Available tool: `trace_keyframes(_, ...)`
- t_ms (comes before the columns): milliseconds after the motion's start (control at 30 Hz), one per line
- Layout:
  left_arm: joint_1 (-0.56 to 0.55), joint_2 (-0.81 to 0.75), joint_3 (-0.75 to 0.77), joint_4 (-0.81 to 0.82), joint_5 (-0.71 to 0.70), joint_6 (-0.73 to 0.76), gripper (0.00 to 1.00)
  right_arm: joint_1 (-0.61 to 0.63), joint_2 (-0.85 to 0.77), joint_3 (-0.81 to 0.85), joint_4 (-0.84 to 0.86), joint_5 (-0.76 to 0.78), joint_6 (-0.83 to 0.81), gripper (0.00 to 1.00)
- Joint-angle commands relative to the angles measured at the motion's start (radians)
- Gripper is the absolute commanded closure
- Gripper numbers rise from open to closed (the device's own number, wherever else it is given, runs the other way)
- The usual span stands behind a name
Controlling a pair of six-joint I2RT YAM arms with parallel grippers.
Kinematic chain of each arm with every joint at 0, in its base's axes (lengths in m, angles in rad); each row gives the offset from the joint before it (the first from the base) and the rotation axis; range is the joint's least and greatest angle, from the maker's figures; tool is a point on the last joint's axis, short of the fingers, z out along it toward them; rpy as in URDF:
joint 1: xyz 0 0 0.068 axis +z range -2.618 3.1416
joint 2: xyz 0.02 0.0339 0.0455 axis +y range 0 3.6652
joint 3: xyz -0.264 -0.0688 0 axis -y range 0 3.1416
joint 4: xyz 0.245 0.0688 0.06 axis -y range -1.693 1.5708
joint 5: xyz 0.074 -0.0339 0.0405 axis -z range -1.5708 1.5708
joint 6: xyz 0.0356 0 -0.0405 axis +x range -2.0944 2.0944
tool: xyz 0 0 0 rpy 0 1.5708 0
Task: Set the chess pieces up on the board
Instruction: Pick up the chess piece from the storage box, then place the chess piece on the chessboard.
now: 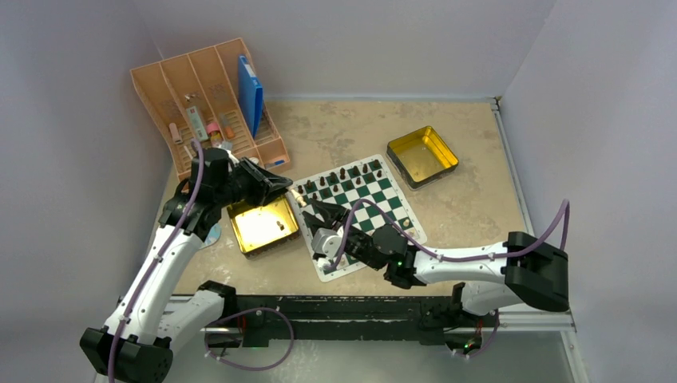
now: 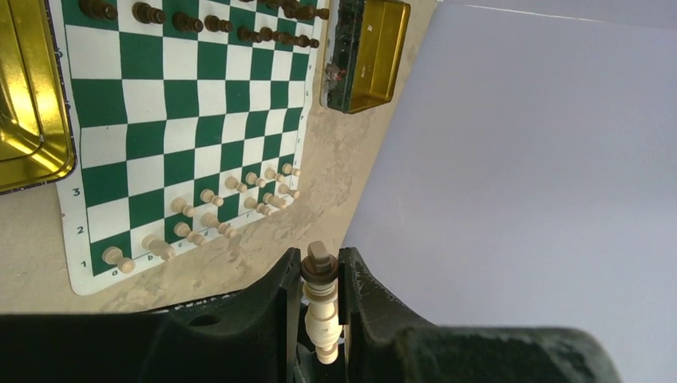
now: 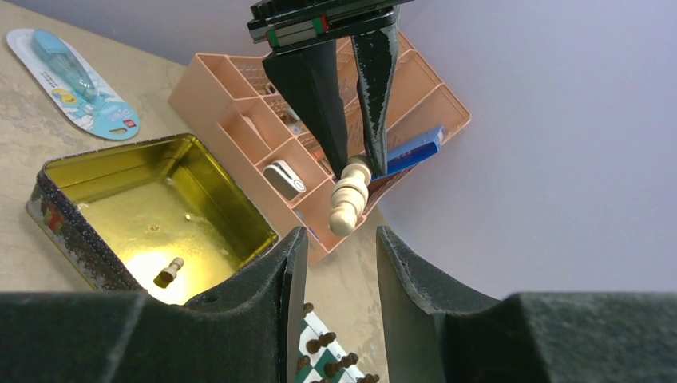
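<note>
Mid-frame in the right wrist view, the left claw point(image 3: 361, 169) grips a pale chess piece point(image 3: 350, 195), seemingly offering it to the right claw point(image 3: 341, 239), open just below.

Lit evenly from above, soft and diffuse; only faint shadows on the table point(image 1: 343, 136). Blows out in a hot spot on the floor of the left gold tin point(image 1: 257, 231), same glare in the right wrist view. Resolves small stuff poorly from overhead. Goes soft and nearly black on the gripper fingers point(image 2: 255, 327) up close. Bends the board point(image 2: 184, 120) edges slightly. Flattens walls point(image 1: 359, 40) to plain lilac-grey.
</note>
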Motion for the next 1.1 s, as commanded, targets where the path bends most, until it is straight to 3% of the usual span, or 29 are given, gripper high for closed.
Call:
trace_keyframes(0, 0.005, -0.018, -0.014, 0.036, 0.048, -0.026, 1.00, 0.003, 0.016, 0.048, 0.119, 0.021, -0.053, 0.60)
trace_keyframes(400, 0.005, -0.001, -0.022, 0.047, 0.061, -0.026, 1.00, 0.004, 0.042, 0.045, 0.167, 0.007, -0.048, 0.68)
trace_keyframes(467, 0.005, -0.001, -0.023, 0.049, 0.065, -0.029, 1.00, 0.003, 0.044, 0.043, 0.166, -0.003, -0.037, 0.74)
trace_keyframes(567, 0.004, -0.004, -0.022, 0.054, 0.069, -0.031, 1.00, 0.003, 0.047, 0.037, 0.174, -0.009, -0.025, 0.91)
trace_keyframes(733, 0.005, -0.012, -0.034, 0.050, 0.040, -0.019, 1.00, 0.004, 0.041, 0.038, 0.166, 0.000, 0.017, 1.00)
trace_keyframes(900, 0.005, -0.038, -0.036, 0.037, -0.098, 0.063, 1.00, 0.003, -0.034, 0.056, 0.039, 0.044, 0.250, 1.00)
trace_keyframes(1067, 0.005, -0.071, -0.034, 0.003, -0.341, 0.188, 1.00, 0.003, -0.092, 0.140, -0.294, 0.096, 0.524, 1.00)
